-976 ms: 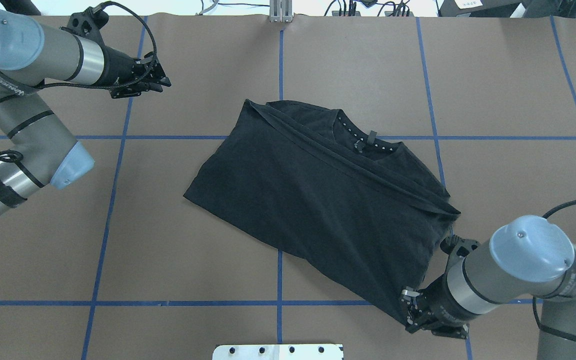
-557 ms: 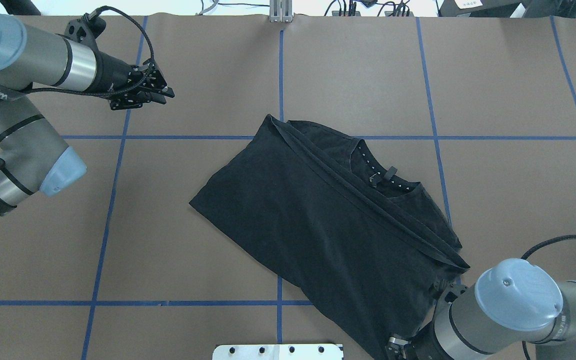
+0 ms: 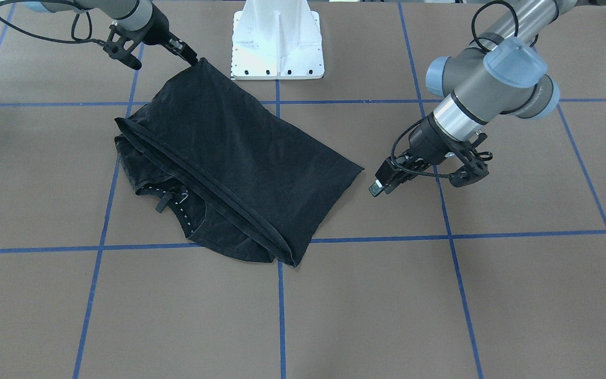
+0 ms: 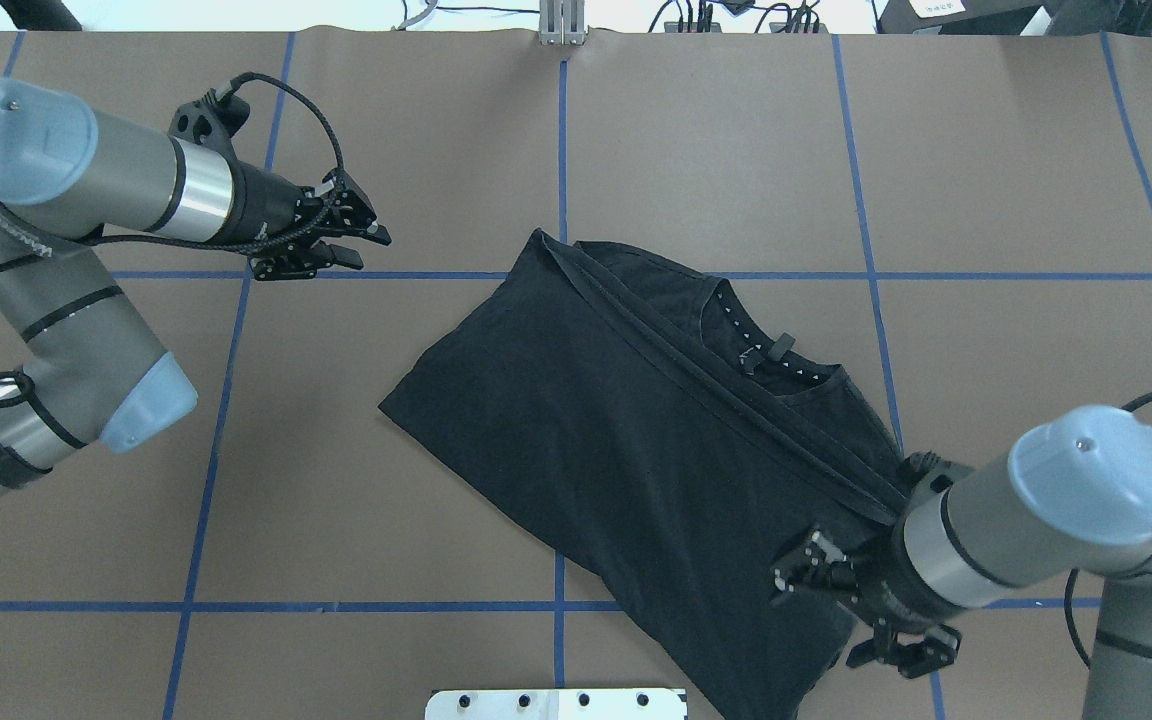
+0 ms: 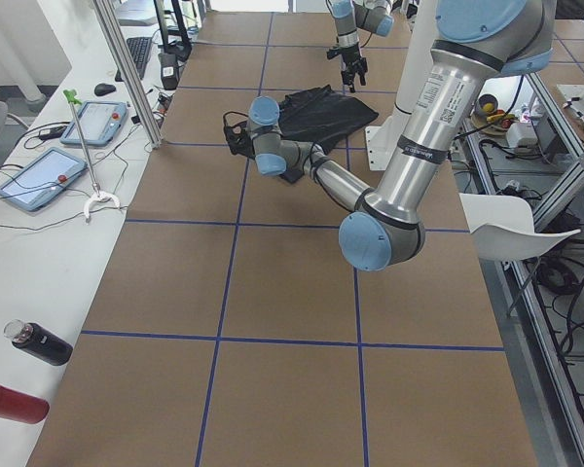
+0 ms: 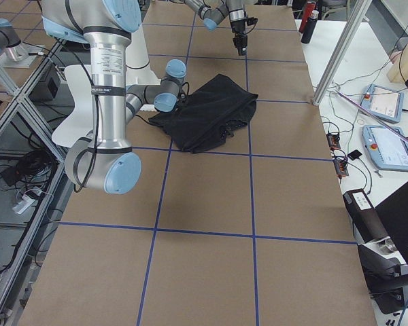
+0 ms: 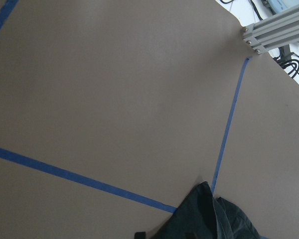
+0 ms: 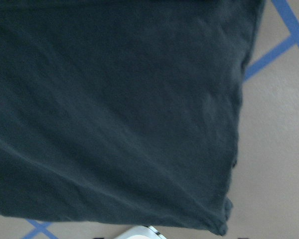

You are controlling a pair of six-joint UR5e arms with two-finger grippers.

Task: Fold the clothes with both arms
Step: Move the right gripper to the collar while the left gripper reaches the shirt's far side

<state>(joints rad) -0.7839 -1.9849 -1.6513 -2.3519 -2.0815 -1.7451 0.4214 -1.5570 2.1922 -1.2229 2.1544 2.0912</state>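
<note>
The right gripper is hovering over the T-shirt near the corner closest to the white base. In the overhead view its jaws are looking spread and appear to be pinching nothing. The front-facing view is showing its tip right at that corner, so whether it is touching cloth cannot be told. The left gripper is likewise holding its jaws spread and empty, hanging above bare table, well apart from the shirt's left corner.

The shirt is lying diagonally across the middle of the table, doubled once. A hemmed edge is running across it, and the collar is showing beyond that edge on the far side. The right arm is reaching in from the near right, the left arm from the far left.

By the look of it, the robot is sitting between grasps, one fold made and another pending. The next move is probably calling for each pair of jaws to come down on a corner, close on both layers and lift together, keeping the cloth taut.
</note>
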